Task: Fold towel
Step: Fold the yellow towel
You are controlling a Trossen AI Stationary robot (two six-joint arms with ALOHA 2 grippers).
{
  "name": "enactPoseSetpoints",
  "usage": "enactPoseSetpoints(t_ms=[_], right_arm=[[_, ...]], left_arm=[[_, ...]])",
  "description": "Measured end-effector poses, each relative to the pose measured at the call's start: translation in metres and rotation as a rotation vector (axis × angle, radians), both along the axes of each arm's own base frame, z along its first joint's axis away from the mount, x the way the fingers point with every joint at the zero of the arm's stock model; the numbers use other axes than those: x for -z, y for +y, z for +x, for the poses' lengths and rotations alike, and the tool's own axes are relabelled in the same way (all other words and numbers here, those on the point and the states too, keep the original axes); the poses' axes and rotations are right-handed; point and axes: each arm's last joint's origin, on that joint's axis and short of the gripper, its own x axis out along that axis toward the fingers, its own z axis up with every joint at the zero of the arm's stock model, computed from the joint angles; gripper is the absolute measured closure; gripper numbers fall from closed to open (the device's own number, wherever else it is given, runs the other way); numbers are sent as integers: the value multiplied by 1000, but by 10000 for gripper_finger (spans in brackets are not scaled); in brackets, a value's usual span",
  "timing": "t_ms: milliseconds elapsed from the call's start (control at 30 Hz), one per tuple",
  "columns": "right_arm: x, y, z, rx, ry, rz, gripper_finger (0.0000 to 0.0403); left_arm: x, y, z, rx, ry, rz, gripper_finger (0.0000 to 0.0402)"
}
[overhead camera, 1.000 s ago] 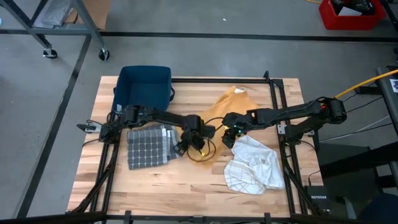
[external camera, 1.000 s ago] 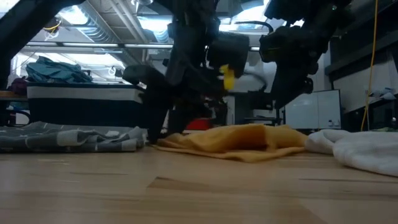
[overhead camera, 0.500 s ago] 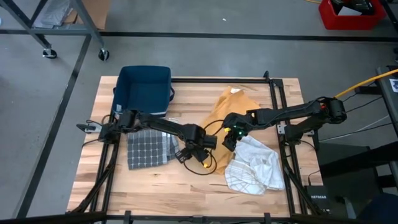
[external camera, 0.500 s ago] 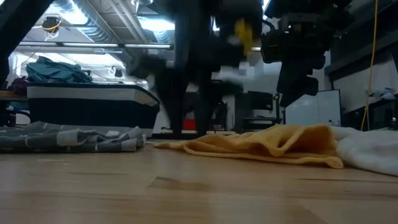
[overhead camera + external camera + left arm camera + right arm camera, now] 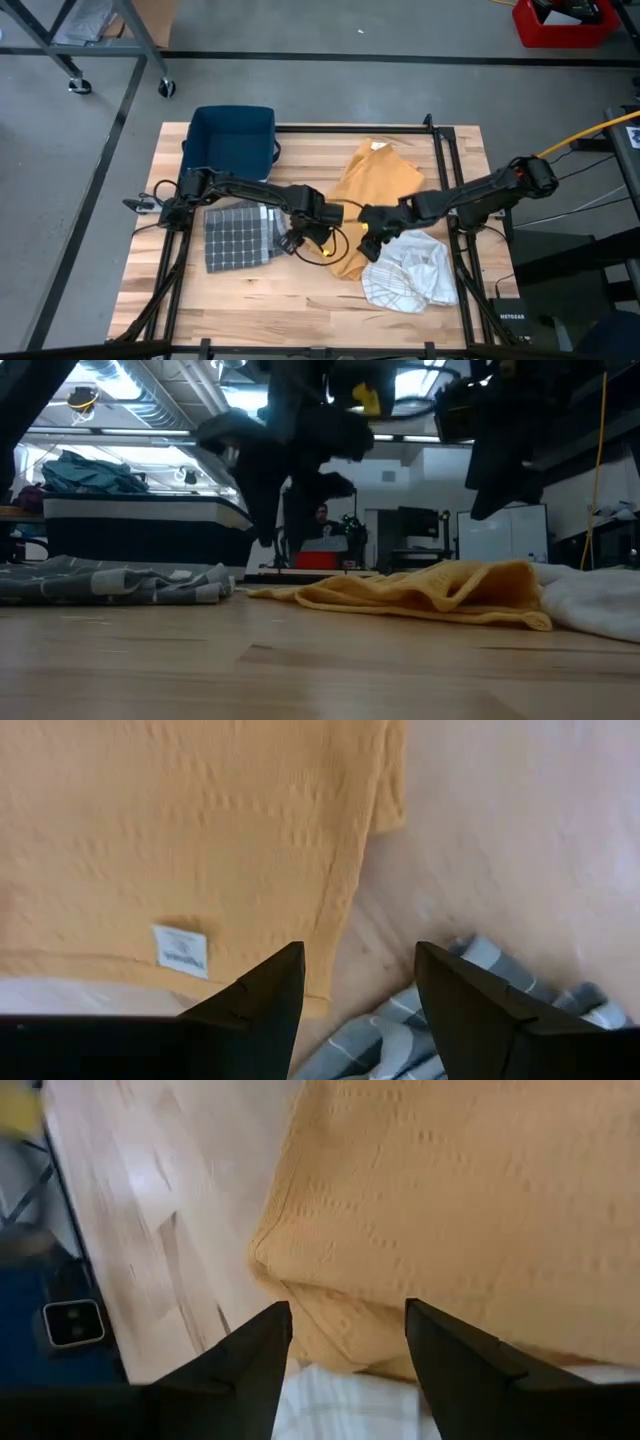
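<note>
The orange towel [image 5: 372,195] lies spread flat on the table, running from the far side to the near middle; its near edge [image 5: 400,600] rests on the wood. My left gripper [image 5: 360,955] hovers open above the towel's left edge, near a white label [image 5: 181,950]. My right gripper [image 5: 347,1308] hovers open above the towel's near right corner, beside the white towel. In the low view both grippers, left [image 5: 280,510] and right [image 5: 495,470], hang clear above the cloth.
A folded grey checked towel [image 5: 240,238] lies left of the orange one. A crumpled white towel [image 5: 410,268] lies at the right near side. A dark blue bin [image 5: 232,145] stands at the far left. Bare wood [image 5: 290,295] shows along the near edge.
The orange towel, bunched at the far middle a second ago, now lies stretched out, its near part drawn toward the table's near edge while its far end stayed. The left gripper has risen clear of the cloth; the right one has moved toward the near edge.
</note>
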Motion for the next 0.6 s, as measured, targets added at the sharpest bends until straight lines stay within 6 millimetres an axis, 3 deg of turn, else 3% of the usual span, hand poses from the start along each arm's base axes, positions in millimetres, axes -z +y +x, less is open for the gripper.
enactPoseSetpoints(t_ms=[333,600], right_arm=[[5,40,4,9,-118,-111,196],[26,50,13,-11,-72,-129,196]], left_arm=[[29,-2,-6,-3,15,1,219],[33,-9,-4,-18,-30,-6,219]])
